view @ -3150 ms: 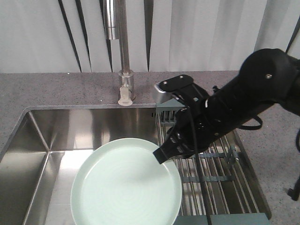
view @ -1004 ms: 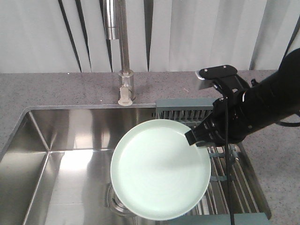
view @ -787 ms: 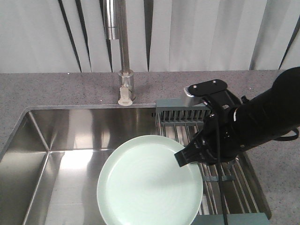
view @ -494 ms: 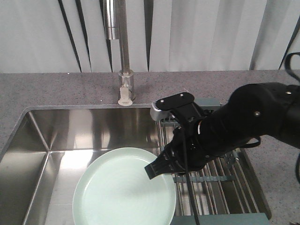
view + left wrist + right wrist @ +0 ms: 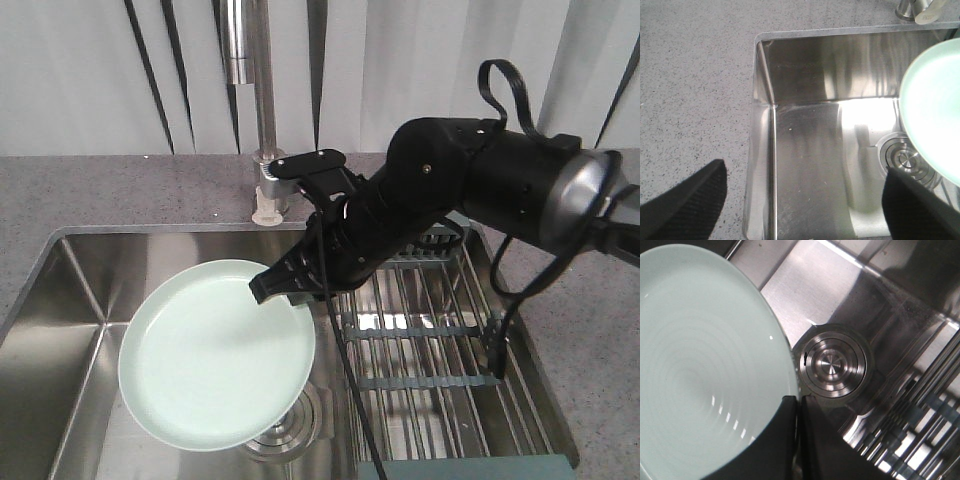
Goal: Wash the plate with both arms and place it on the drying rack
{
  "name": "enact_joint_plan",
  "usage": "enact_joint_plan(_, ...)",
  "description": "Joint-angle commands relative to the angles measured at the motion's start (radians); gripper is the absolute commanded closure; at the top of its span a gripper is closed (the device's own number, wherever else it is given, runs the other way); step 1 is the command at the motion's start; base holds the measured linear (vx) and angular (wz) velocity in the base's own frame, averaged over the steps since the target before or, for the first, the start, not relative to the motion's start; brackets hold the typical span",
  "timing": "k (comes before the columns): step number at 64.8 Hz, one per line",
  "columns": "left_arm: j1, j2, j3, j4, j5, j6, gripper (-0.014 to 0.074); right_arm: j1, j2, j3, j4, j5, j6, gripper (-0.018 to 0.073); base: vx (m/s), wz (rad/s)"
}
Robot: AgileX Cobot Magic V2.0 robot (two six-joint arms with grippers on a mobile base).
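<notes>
right gripper [image 5: 268, 289] pinches plate [image 5: 205, 360] above sink [image 5: 75, 290].

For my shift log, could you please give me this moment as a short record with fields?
plate: held over the sink, near the drain
right fingers: shut on the plate's rim
left fingers: open, holding nothing, at the sink's left edge
drying rack: on the sink's right side, no plate on it
</notes>
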Motion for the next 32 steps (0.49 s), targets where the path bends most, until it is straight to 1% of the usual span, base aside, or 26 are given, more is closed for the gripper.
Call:
enact_joint_plan(1, -0.002, 0.007, -0.025, -0.01, -0.056, -0.01, 0.0011, -0.02, 0.002, -0.099, 0.013, -0.016, -0.025, 0.0561, 0.0, 0.0)
enact_joint_plan(17, -0.002, 0.007, -0.025, -0.01, -0.056, -0.01, 0.0011, -0.087, 0.074, -0.227, 0.019, 0.008, -0.059, 0.0561, 0.0, 0.0)
enact_joint_plan(25, -0.002, 0.007, -0.025, -0.01, -0.056, -0.01, 0.0011, -0.128, 0.085, -0.254, 0.019, 0.014, -0.066, 0.0561, 0.0, 0.0)
enact_joint_plan(32, -0.002, 0.007, -0.025, -0.01, -0.056, -0.01, 0.0011, -0.176, 0.085, -0.255, 0.041, 0.029, -0.088, 0.0561, 0.0, 0.0)
